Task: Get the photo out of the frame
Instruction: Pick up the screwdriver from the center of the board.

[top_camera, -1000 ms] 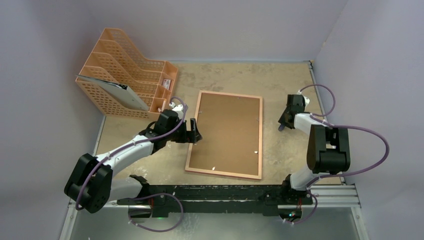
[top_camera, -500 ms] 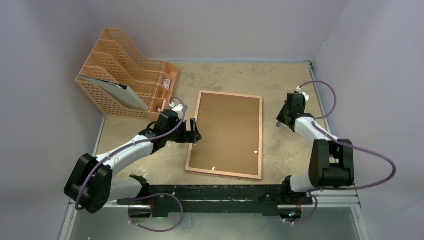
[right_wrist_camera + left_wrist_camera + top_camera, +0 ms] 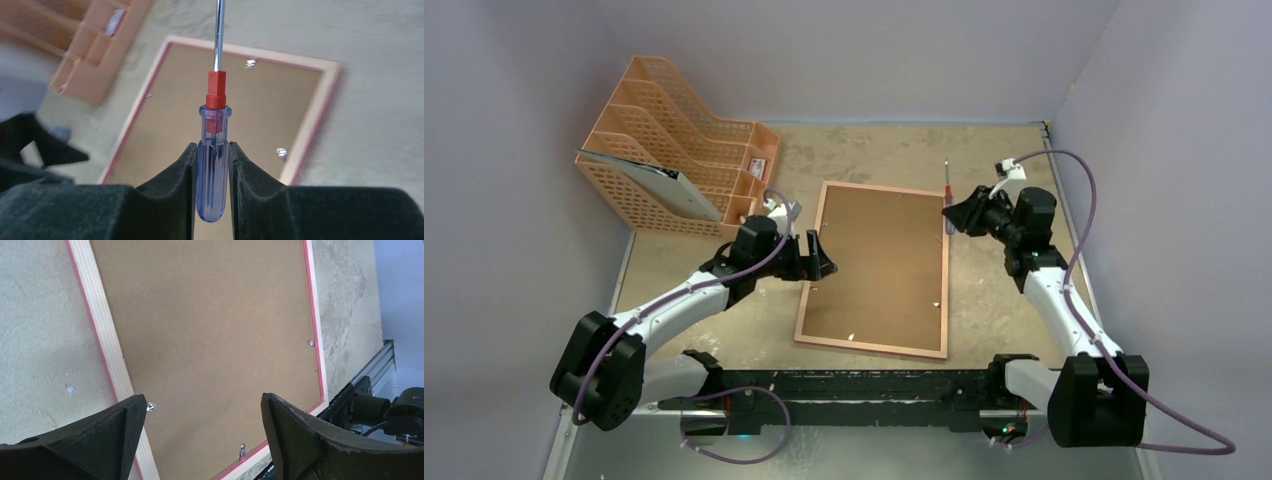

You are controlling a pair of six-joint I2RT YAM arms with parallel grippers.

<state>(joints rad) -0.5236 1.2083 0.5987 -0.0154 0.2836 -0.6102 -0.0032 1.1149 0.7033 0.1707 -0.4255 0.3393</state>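
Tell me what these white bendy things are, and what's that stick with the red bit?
They are two robot arms bolted to a table, each ending in a two-finger claw called a gripper. The big picture looks down from a camera above them. The other two come from small cameras on the wrists, looking past each arm's own gripper. On the table lies a picture frame, back side up, showing its brown board and small metal clips; the photo is hidden. An orange file rack stands at the far left. The left gripper is open at the frame's left edge, holding nothing. The right gripper pinches a screwdriver with a clear blue handle and red collar, near the frame's far right corner.
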